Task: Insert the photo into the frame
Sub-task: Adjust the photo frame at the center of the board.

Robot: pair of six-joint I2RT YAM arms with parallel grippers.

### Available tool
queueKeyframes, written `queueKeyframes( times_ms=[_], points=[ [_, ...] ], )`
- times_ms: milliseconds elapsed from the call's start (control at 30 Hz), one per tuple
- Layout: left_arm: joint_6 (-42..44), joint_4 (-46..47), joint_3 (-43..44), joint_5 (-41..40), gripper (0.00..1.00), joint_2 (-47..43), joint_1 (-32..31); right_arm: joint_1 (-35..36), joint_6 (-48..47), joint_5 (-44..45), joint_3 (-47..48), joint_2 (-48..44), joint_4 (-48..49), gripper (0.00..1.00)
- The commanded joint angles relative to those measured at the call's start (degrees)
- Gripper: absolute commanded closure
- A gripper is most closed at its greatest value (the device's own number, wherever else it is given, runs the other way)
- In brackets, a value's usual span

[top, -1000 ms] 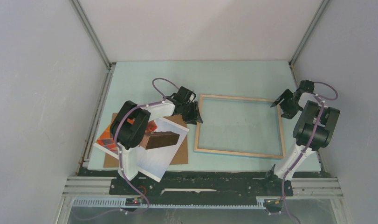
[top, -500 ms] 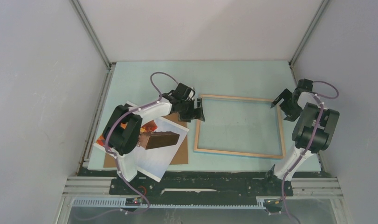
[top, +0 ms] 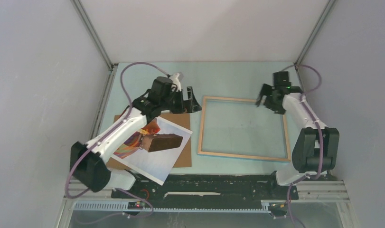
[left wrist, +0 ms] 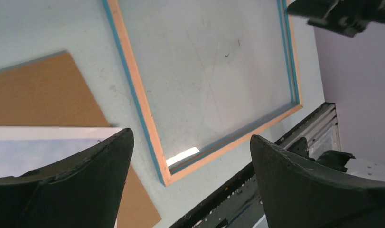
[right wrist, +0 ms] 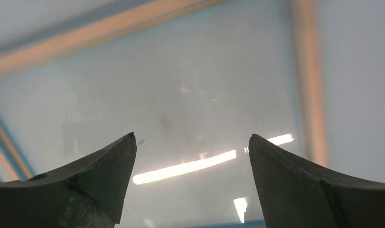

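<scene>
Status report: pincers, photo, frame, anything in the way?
Both open, empty: left pincer at frame left rail, right pincer near its far-right corner. Photo on backing board, outside frame. Nothing lies in the frame.

overhead view looks down; both wrist views closely share the frame.
</scene>
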Motion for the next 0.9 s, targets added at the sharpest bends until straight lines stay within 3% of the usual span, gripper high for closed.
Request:
queueKeyframes(
  times_ms=[0,233,367,500,667,867],
  points=[
    [2.0,0.0,-6.0,-1.4,0.01,-10.1,2.5,18.3,-6.4,-1.0,-2.7,-4.9,-3.7,0.06],
    [3.4,-2.4,-10.7,-9.4,0.00,-23.5,5.3,48.8,-11.0,2.7,-6.2,-6.0,-4.0,0.08],
    [3.2,-5.0,-12.1,-19.6,0.00,-29.8,6.3,58.6,-10.7,5.4,-9.4,-4.2,-3.0,0.12],
    [1.8,-7.8,-13.7,-28.8,0.00,-33.8,7.5,63.4,-10.0,7.0,-10.2,-1.2,-3.6,0.18],
    [0.9,-7.8,-16.2,-29.1,0.00,-35.0,8.2,67.7,-9.6,9.7,-10.4,0.7,-3.1,0.21],
    [-1.0,-7.0,-17.5,-27.4,0.00,-34.5,8.5,67.8,-9.7,10.4,-10.3,4.4,-3.1,0.37]
  ],
)
